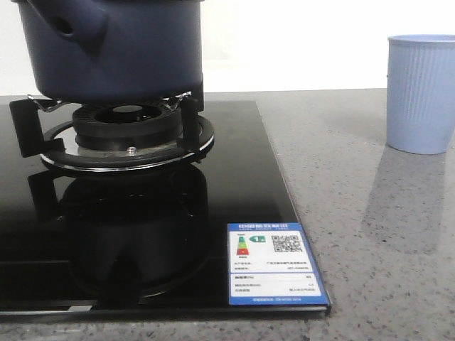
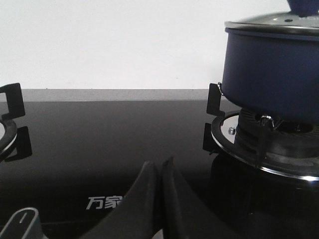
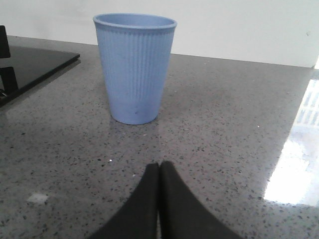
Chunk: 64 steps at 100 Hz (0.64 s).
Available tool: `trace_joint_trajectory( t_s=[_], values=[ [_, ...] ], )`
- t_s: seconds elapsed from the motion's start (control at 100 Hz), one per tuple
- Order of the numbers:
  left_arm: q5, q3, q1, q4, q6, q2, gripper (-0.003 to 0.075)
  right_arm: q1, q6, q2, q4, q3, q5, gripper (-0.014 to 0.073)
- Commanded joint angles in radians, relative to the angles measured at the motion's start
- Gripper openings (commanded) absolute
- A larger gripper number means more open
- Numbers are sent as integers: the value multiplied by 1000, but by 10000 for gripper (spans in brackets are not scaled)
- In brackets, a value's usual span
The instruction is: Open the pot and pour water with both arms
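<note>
My front view cuts off the pot [image 1: 114, 50] at its top and the cup [image 1: 421, 92] at its right side.

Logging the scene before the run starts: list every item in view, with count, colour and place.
pot: one, dark navy blue, on the burner at the left of the front view.
lid: one, glass with a metal rim, on the pot.
burner: one under the pot, black with a metal ring and black supports; part of a second in the left wrist view.
stove top: one, glossy black glass, on the countertop.
label: one, blue and white, near corner of the stove top.
cup: one, light blue, ribbed, upright on the countertop, right of the stove.
countertop: one, speckled grey.
left gripper: one, black, shut, over the stove top.
right gripper: one, black, shut, facing the cup.
</note>
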Motion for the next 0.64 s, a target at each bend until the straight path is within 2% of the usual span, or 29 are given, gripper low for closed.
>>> trace_joint_trajectory(
  t_s=[0.0,0.63],
  values=[
    [-68,15,1,-9,-9,-24,-16,-3,10,-24,-20,16,-36,-61],
    [-68,15,1,-9,-9,-24,-16,-3,10,-24,-20,16,-35,-61]
  ],
)
